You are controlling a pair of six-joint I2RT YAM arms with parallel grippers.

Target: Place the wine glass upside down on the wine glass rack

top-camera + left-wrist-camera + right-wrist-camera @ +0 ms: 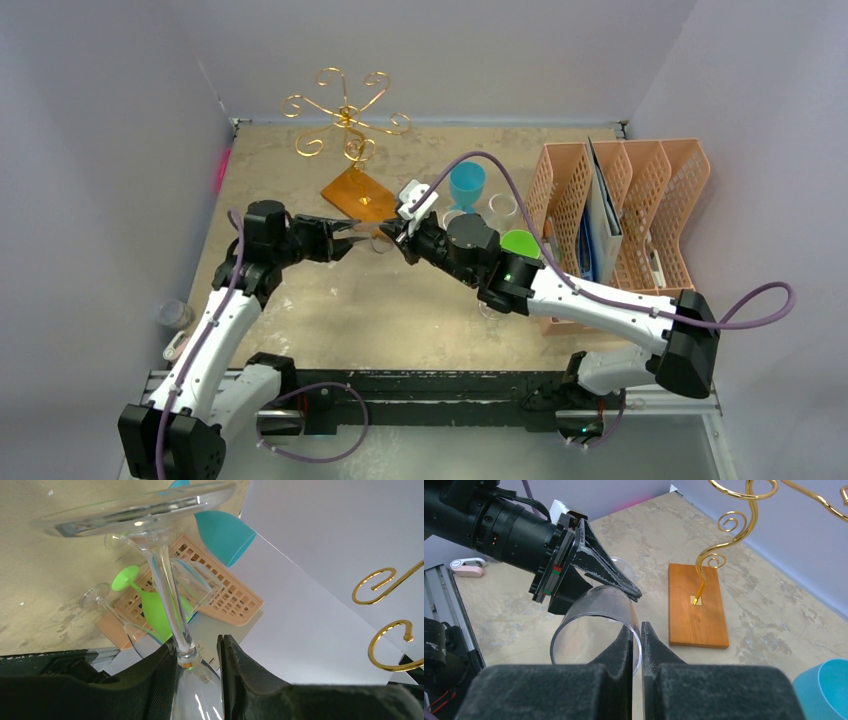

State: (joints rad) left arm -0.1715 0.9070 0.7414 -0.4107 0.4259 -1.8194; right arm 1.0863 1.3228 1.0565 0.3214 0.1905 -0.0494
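Note:
The clear wine glass (379, 239) lies on its side in the air between my two grippers. My right gripper (636, 631) is shut on the rim of its bowl (591, 622). My left gripper (196, 649) is open and straddles the stem (167, 592) next to the bowl. One finger touches the stem and a gap shows on the other side. From above, the left gripper (353, 237) and the right gripper (392, 233) nearly meet. The gold wire wine glass rack (345, 118) stands behind them on its wooden base (696, 605).
An orange mesh organizer (625, 215) stands at the right. A teal glass (466, 184), a green glass (520, 243) and clear glasses (503, 206) sit beside it. A small pink item (466, 568) lies near the left rail.

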